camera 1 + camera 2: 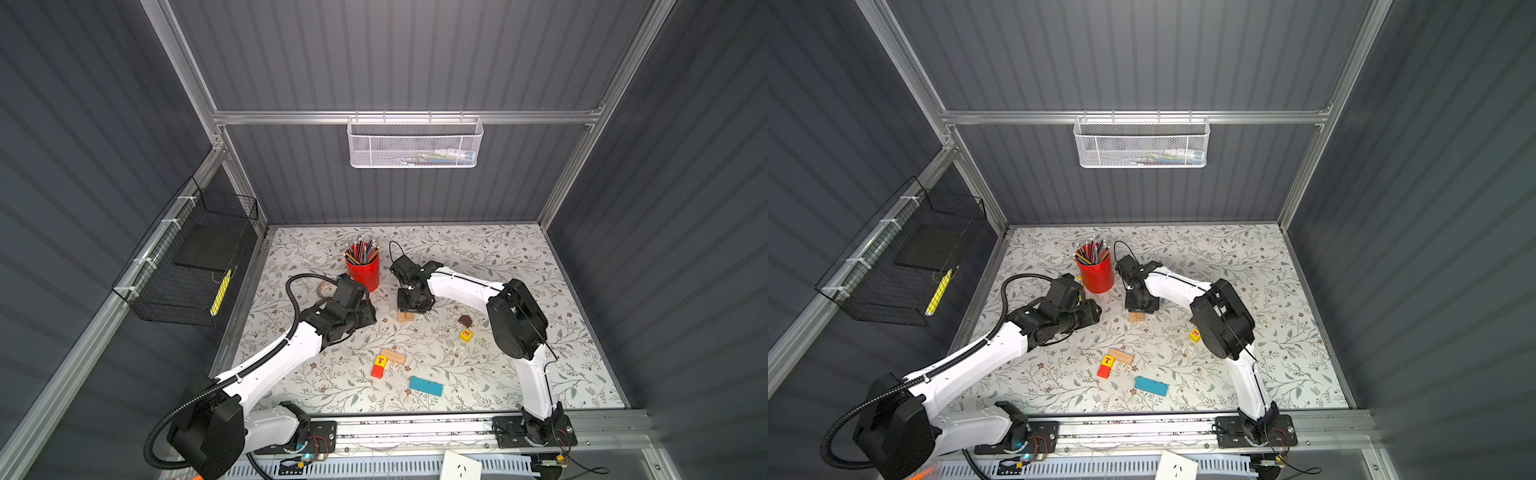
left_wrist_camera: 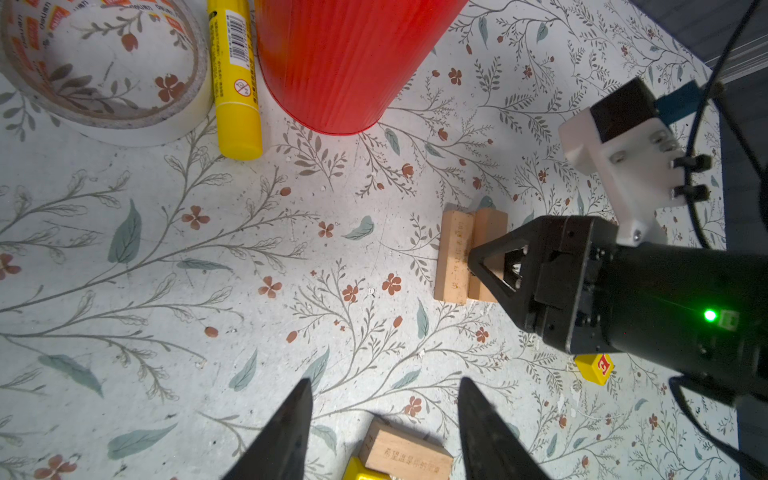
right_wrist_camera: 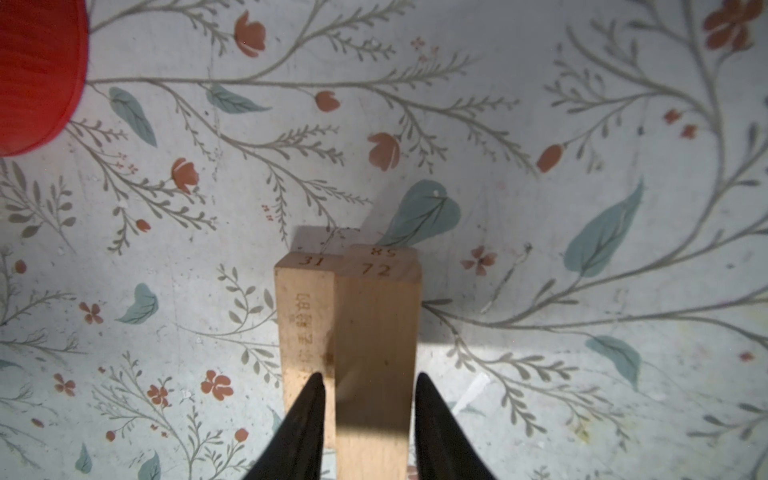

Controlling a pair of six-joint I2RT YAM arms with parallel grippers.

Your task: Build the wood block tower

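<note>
The right tool (image 3: 369,374) straddles the top plank (image 3: 376,324) of the stack (image 1: 406,316) on the counter (image 1: 519,270) near the red cup (image 1: 363,272), jaws parted a touch wider than it, so rise dead straight without nudging it, left tool (image 2: 385,380) hanging open, empty.

The left arm (image 1: 274,361) stretches toward the middle, and the left gripper (image 2: 384,384) hangs well above the table with the jaws well apart. The right arm (image 1: 457,282) bends inward, and the right gripper (image 3: 368,376) points straight down, jaws slightly apart
</note>
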